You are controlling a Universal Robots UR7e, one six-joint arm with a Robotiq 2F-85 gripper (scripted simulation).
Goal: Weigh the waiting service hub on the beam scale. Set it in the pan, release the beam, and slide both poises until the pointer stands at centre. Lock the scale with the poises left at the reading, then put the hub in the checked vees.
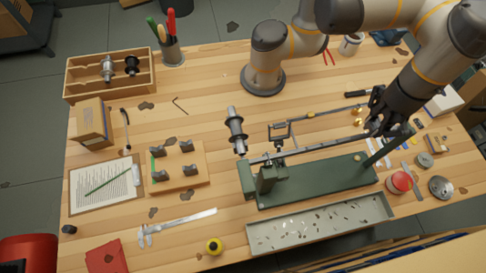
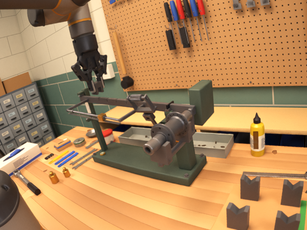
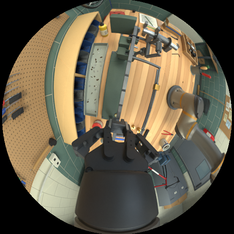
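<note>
My gripper (image 2: pixel 95 87) (image 1: pixel 378 128) (image 3: pixel 117 131) hangs over the far end of the beam scale (image 2: pixel 148 138) (image 1: pixel 314 175), just above the beam tip by the green pointer post (image 2: pixel 95 118), and I have it open and empty. The grey service hub (image 2: pixel 168 130) (image 1: pixel 236 129) lies in the pan at the other end. A small brass poise (image 2: pixel 101 116) (image 1: pixel 311 114) sits on the lower rail. The four grey vees (image 1: pixel 173 159) (image 2: pixel 267 200) stand empty on their board.
The pointer post rises right under my fingers. A grey chip tray (image 1: pixel 318 223) lies alongside the scale base. Brass weights (image 2: pixel 58 174), a red-lidded tub (image 1: pixel 399 182), feeler strips and discs crowd the bench beneath me. A hub rack (image 1: pixel 109 73) sits at the far corner.
</note>
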